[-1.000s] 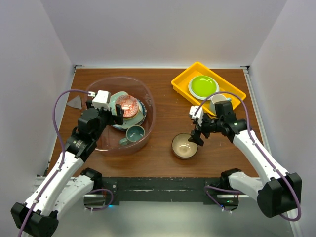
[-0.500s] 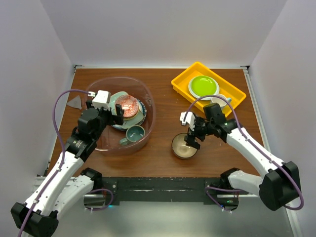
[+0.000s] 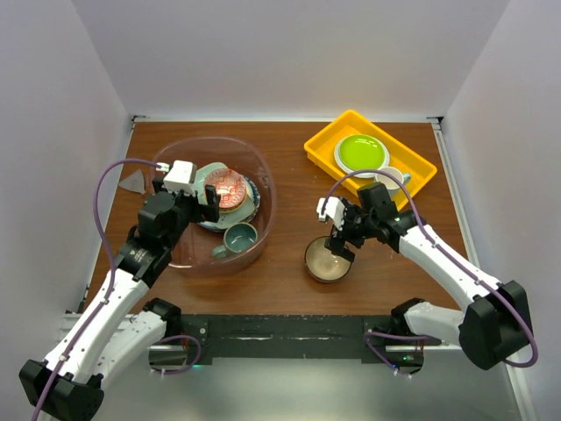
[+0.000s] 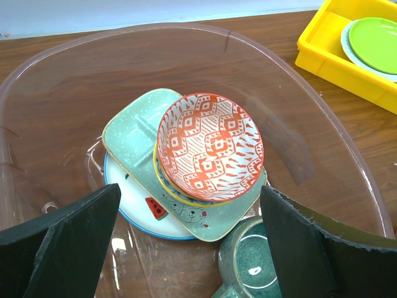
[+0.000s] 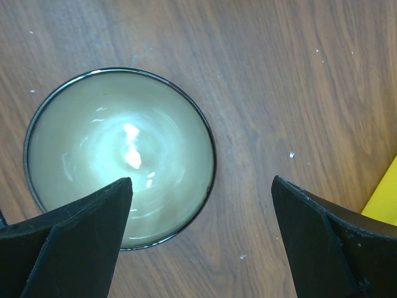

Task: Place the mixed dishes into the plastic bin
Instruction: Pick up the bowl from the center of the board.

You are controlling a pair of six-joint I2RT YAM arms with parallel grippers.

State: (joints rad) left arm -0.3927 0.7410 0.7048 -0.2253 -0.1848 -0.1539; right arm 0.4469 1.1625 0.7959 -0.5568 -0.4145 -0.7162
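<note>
Light falls evenly from above, bright and soft, and the white walls (image 3: 289, 53) throw it back. On the wooden surface (image 3: 289, 281) shadows lie faint and soft-edged. A white glare spot sits inside the glazed bowl (image 5: 121, 155) in the right wrist view, and pale streaks shine on the plastic bin (image 4: 322, 149) wall. Both wrist views are sharp; the dark pincer fingers (image 5: 62, 248) at the bottom show little detail

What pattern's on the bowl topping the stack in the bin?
The bowl is white with red-orange diamonds and zigzags; clearest in the left wrist view.
</note>
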